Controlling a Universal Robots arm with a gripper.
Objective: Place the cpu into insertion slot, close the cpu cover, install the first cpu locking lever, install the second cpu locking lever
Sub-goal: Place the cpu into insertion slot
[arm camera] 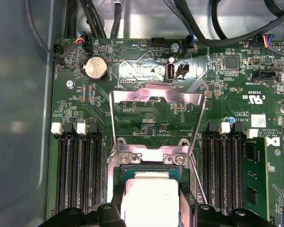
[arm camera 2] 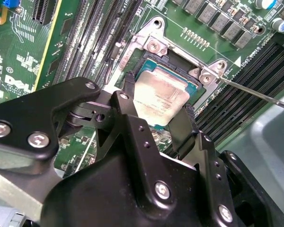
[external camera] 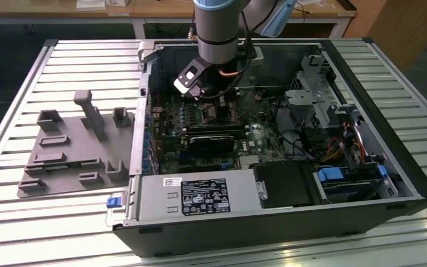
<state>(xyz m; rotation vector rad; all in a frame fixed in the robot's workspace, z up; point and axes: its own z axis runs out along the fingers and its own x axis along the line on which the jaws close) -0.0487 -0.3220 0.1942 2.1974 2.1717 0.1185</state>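
The cpu (arm camera 2: 161,97) is a silvery square chip, seen in both wrist views between my gripper (arm camera 2: 158,108) fingers. One black finger (arm camera 2: 128,92) presses on one side of the chip and the other finger (arm camera 2: 185,124) on the opposite side. The cpu (arm camera: 150,198) sits low over the insertion slot (arm camera: 149,169), whose dark frame and silver rim show around it. Whether it is fully seated I cannot tell. The cpu cover (arm camera: 156,96) stands swung open beyond the slot. A thin locking lever (arm camera: 198,177) rises beside it. In the exterior view the arm (external camera: 217,33) reaches down into the case.
Black memory slots (arm camera: 78,175) flank the socket on both sides, and a coin battery (arm camera: 95,67) and cables (arm camera: 199,28) lie beyond it. The open computer case (external camera: 273,222) lies on a slatted table, with a grey fixture plate (external camera: 73,144) at the exterior view's left.
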